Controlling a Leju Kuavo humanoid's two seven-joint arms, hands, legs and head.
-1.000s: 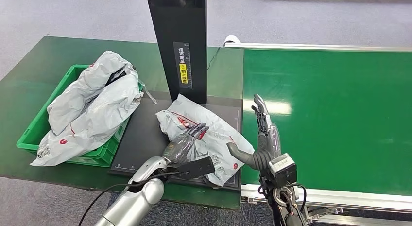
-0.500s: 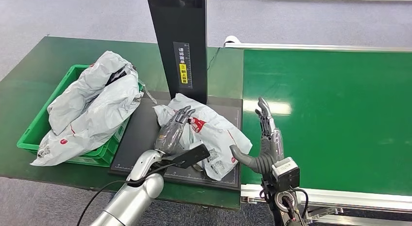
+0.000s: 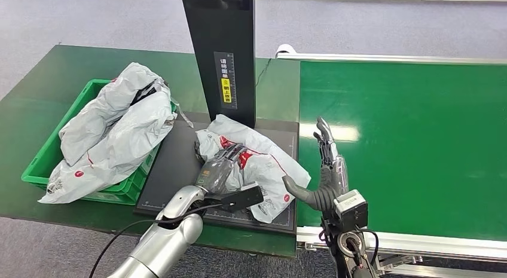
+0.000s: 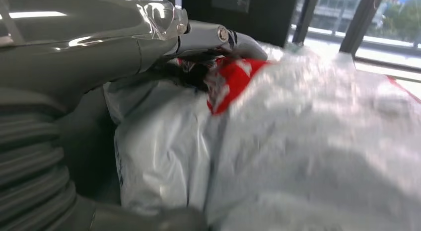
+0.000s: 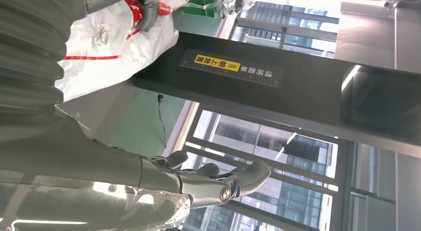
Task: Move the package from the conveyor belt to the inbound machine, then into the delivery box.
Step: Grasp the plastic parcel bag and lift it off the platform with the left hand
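The robot's left hand (image 3: 220,169) grips a white plastic package (image 3: 263,164) with red markings, fingers curled into its crumpled top as it lies on the inbound machine's dark platform (image 3: 173,164). Just beside the package, the right hand (image 3: 326,170) stands upright, open and holding nothing, at the conveyor belt's (image 3: 412,140) edge. Further left, a green delivery box (image 3: 45,152) holds more white packages.

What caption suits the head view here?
Left hand grips the grey package on the inbound machine; right hand open beside it.
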